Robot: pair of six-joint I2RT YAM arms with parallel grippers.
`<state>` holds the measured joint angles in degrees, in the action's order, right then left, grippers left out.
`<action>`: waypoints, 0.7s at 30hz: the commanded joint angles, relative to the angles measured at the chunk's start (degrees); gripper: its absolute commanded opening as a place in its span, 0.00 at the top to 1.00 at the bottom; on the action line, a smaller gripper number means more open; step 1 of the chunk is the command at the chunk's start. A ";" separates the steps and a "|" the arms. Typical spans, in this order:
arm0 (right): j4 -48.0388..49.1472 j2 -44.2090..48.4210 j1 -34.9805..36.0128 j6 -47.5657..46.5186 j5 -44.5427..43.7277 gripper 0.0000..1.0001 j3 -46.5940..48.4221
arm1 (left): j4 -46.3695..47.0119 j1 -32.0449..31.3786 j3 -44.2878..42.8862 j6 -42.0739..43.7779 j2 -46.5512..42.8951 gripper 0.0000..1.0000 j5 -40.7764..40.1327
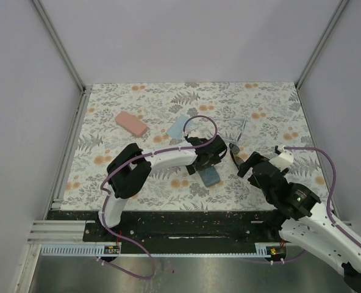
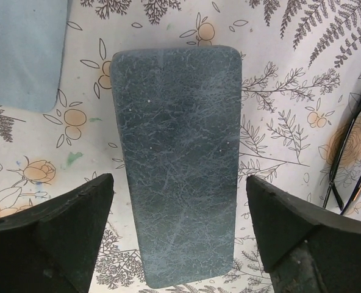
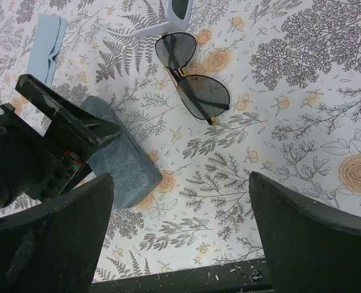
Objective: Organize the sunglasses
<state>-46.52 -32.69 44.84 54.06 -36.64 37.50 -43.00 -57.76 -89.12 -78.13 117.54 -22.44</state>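
Left gripper (image 2: pixel 179 182) has its jaws wide, straddling the blue-grey case (image 2: pixel 177 152); right gripper (image 3: pixel 180 180) is also wide, holding nothing. Dark-lensed sunglasses (image 3: pixel 193 85) lie just right of the case, with the pale-framed pair (image 3: pixel 183 9) farther back. A skewed squeeze could skid the case into them, or the close arms could clash.

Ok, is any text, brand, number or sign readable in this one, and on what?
None can be read. The blue-grey case, pink case, dark sunglasses, pale-framed sunglasses and light blue cloth show no visible print.
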 commanded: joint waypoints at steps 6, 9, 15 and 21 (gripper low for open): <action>0.11 0.26 0.07 0.78 -1.85 0.01 -0.32 | 1.08 -0.43 -1.76 -1.15 0.59 0.29 -0.59; 0.64 -0.09 -0.02 0.26 -1.33 0.01 -0.49 | 3.88 -0.43 0.87 -0.54 -0.99 0.38 -0.77; 2.83 -1.41 0.07 -2.81 2.09 0.01 -0.40 | 9.86 -0.34 5.27 3.59 -4.94 0.56 0.64; 8.37 -1.94 -0.02 -7.04 12.63 0.01 -1.02 | 24.08 0.80 15.53 10.36 -14.16 0.63 4.84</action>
<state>-43.88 -34.20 44.84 50.48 -31.59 36.95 -31.42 -57.87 -79.26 -73.25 112.03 -21.52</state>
